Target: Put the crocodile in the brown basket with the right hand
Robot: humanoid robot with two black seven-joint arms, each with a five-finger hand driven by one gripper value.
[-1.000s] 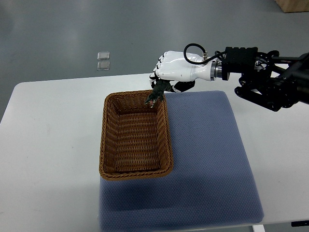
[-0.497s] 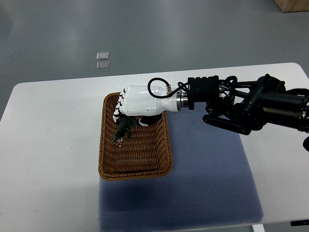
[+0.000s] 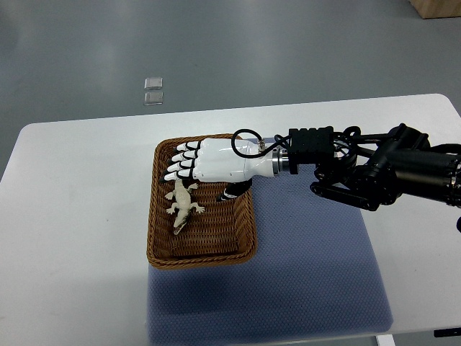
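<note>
Nearest the viewer, a blue mat [image 3: 310, 274] lay on a white table [image 3: 72, 216]. At the mat's left edge sat the brown basket [image 3: 202, 256]. The crocodile [image 3: 184, 207] lay inside on the woven floor, pale belly up, left of centre. Just beyond and above the toy hovered the white right hand [image 3: 207, 162], fingers stretched out flat and holding nothing. This looked like the release step. It would go best with the hand rising straight up, fingers open, clear of the far rim.
</note>
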